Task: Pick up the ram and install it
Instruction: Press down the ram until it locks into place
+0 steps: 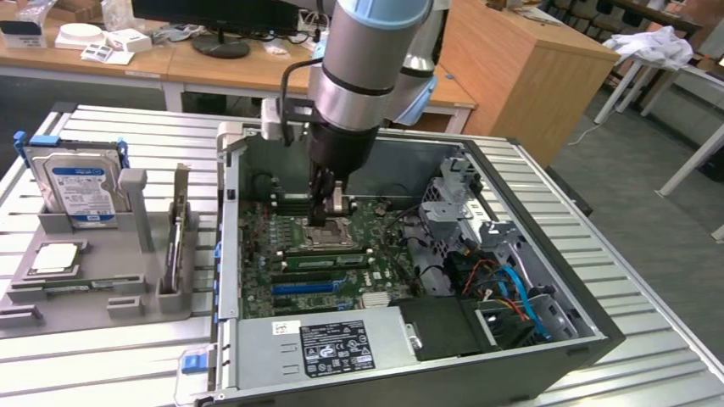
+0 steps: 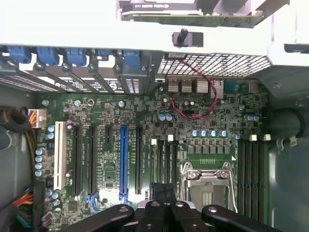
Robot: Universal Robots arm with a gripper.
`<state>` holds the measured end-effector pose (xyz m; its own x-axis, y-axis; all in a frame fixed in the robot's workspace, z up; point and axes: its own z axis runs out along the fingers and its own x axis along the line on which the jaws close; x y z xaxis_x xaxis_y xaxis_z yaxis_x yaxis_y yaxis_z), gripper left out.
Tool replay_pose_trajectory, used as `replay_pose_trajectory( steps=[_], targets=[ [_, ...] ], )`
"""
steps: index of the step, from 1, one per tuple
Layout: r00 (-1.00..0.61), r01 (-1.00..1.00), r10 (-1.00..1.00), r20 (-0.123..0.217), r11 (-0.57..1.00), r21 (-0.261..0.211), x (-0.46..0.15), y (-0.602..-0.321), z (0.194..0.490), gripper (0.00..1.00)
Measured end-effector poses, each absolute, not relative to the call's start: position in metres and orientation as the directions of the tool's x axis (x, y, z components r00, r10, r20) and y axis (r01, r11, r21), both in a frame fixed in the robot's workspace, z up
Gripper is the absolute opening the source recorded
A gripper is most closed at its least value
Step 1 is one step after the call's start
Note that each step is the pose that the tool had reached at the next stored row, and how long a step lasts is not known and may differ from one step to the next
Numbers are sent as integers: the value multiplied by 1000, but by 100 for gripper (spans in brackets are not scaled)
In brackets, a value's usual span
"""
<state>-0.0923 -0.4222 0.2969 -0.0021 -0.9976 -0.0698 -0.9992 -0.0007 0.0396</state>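
on the exterior view's left, a grey holder [image 1: 136, 284] sits on the slatted metal bench [image 1: 102, 348], with a hard drive [image 1: 80, 182] standing upright in it and a square silver chip [image 1: 57, 259] lying flat. a tall expansion card appears to stand on edge in the holder's right-hand slot, just beside the open computer case [image 1: 232, 254] and well apart from the arm. inside the case, the gripper [image 1: 328, 212] hangs low over the motherboard [image 1: 385, 233], close to the processor socket [image 1: 325, 231]. in the wrist view the black fingers [image 2: 159, 205] are pressed together with nothing between them, above the dark memory slots [image 2: 164, 162] beside the socket. coloured cables [image 1: 509, 288] lie further to the right.
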Motion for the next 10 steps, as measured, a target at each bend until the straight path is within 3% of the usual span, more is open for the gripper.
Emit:
replay_pose_trajectory(
  steps=[10],
  targets=[
    [-2,-999,-998,-69,-1,40,-92,-422,317,11]
  ],
)
